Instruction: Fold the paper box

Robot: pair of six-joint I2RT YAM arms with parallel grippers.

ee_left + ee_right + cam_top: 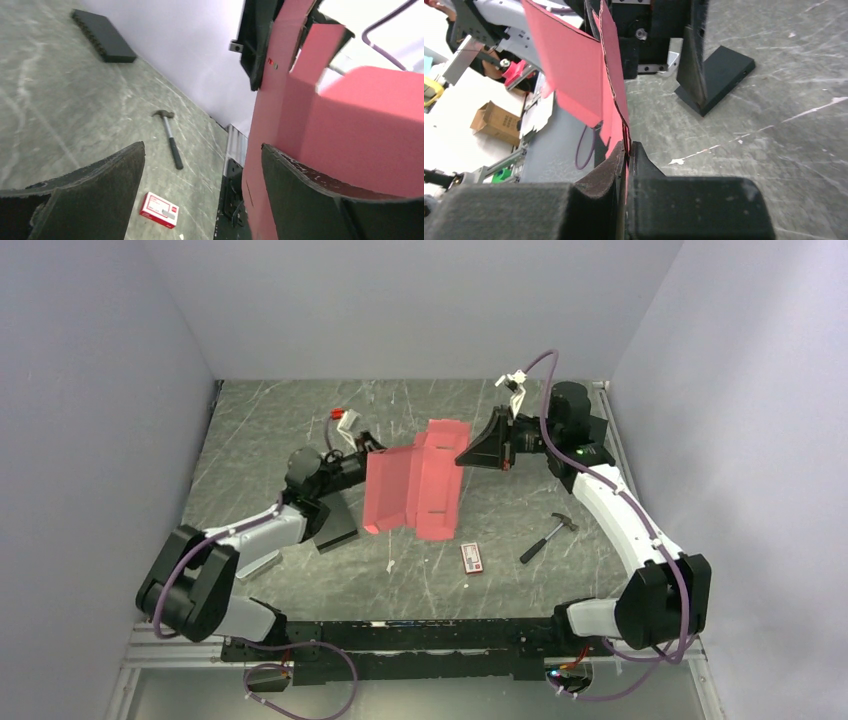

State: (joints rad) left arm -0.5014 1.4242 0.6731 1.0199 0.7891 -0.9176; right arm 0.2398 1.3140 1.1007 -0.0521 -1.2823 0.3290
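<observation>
**Clearly flimsy, and gripped on one side only**

The paper box (415, 485) is standing up over the middle of the tabletop (260, 430), a little toward the far edge, as a partly bent die-cut sheet. The right gripper (627, 151) is pinching the sheet's right-hand edge, its fingers pressed together on the card. The left gripper (200, 147) is sitting at the opposite edge with its fingers spread wide, clamping nothing, and the sheet is lying against one pad (300, 185).

I am judging the card to be thin, light and floppy. It is probably going to crease wherever it is squeezed hard, so holds close to the score lines and flap roots are looking safest.

Both wrist views are cropping off most of the flaps, and the score lines are barely showing. Nothing is revealing whether the lower edge is touching the tabletop.
</observation>
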